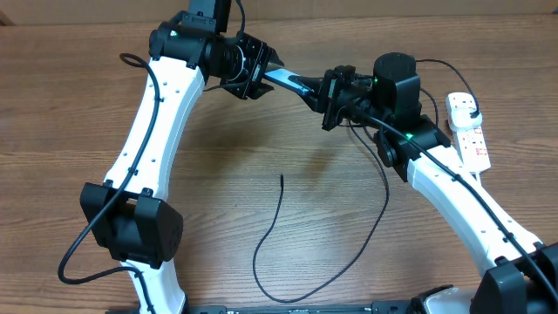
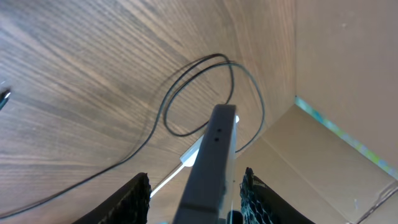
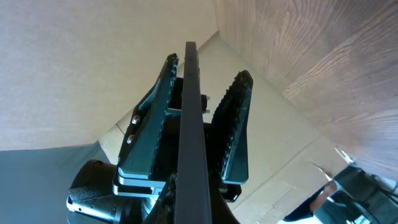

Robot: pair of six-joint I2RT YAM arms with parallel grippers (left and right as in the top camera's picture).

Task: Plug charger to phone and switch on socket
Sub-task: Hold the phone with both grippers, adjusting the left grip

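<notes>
Phone (image 1: 292,83) hung aloft, left gripper (image 1: 260,71) part-open astride it, right gripper's (image 1: 331,96) hold at its far end not discernible; slack there looked liable to drop it onto the charger (image 1: 279,196) lying below the phone, unplugged.

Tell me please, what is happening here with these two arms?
The phone is in the air between the two grippers. The right gripper appears to grip one end. The left gripper straddles the other end with gaps on both sides, so it looks open. The charger lies loose on the table, its tip free and not yet in the phone. The socket sits at the far right, untouched.
</notes>
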